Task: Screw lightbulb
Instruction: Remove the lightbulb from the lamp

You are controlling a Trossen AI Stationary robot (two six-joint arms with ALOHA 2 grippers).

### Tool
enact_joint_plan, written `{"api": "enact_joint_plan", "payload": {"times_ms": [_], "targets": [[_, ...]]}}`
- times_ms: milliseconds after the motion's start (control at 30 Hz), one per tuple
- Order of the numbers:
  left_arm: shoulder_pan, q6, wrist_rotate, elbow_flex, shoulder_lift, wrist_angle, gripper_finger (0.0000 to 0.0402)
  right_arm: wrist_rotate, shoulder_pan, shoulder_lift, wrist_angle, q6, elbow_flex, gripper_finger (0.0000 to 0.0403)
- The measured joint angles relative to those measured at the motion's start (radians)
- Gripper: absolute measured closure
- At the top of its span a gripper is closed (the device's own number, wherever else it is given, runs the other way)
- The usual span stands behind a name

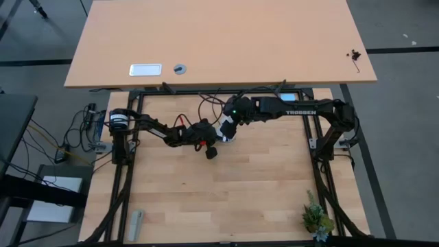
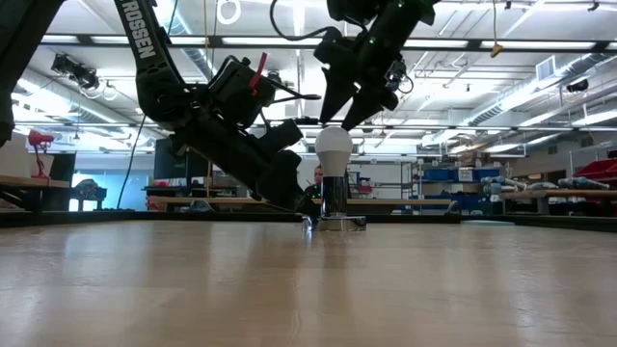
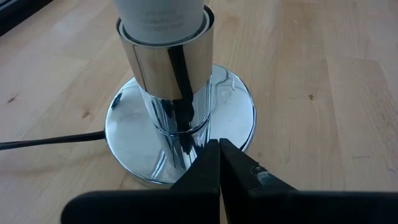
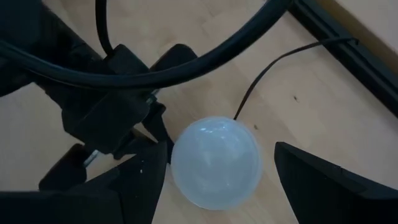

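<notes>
Room: a large workshop with ceiling strip lights, shelving and benches, seen beyond the surface in the low view.
Surface [image 1: 260,199]: pale wooden boards inside a black frame; a second, tan desk [image 1: 219,41] lies beyond it.
Socket base [image 3: 180,134]: a round, mirror-bright disc with an upright chrome tube, standing near the far middle of the surface. A thin black cord [image 3: 43,142] runs from it across the wood.
Lightbulb [image 2: 334,149]: white and frosted, standing upright in the top of the chrome tube. In the right wrist view its round dome [image 4: 216,163] shows from above.
Right pincer [image 2: 341,118]: directly above the bulb, pointing down. Its two fingers are spread wide, one on each side of the dome; in the right wrist view a gap shows between each finger [image 4: 134,180] and the glass, so nothing is gripped.
Left pincer [image 3: 219,163]: low, at the foot of the socket base, on the left arm's side. Its two dark fingers are pressed together with nothing between them, their tips just at the rim of the chrome disc; whether they touch it cannot be told.
Left arm [image 1: 161,130]: reaches in from the left edge of the frame towards the middle.
Right arm [image 1: 302,108]: stretches in from the right along the far edge, marked with white lettering.
Other things: a small green plant [image 1: 317,219] at the near right corner and a grey flat object [image 1: 136,225] at the near left.
</notes>
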State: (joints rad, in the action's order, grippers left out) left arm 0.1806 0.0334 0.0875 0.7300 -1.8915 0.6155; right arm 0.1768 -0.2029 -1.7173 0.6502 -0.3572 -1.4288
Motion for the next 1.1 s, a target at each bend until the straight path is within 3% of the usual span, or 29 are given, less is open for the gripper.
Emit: {"api": "enact_joint_plan", "payload": {"times_ms": [467, 700, 800, 1000, 1100], "targets": [[0.000, 0.001, -0.001, -0.001, 0.000, 0.001, 0.0400, 0.036, -0.013, -0.024, -0.009, 0.000, 0.000, 0.0083], [0.000, 0.001, -0.002, -0.001, 0.000, 0.000, 0.0400, 0.004, -0.014, -0.069, 0.004, 0.102, 0.000, 0.0084], [0.000, 0.000, -0.002, -0.001, 0.000, -0.001, 0.0400, -0.002, -0.018, -0.069, -0.003, 0.237, 0.000, 0.0096], [0.000, 0.000, -0.002, -0.001, 0.000, -0.002, 0.0400, -0.124, -0.040, -0.066, -0.006, 0.723, -0.001, 0.0115], [0.000, -0.001, -0.002, -0.001, 0.000, -0.002, 0.0400, -0.156, -0.049, -0.067, -0.021, 0.823, -0.001, 0.0113]]}}
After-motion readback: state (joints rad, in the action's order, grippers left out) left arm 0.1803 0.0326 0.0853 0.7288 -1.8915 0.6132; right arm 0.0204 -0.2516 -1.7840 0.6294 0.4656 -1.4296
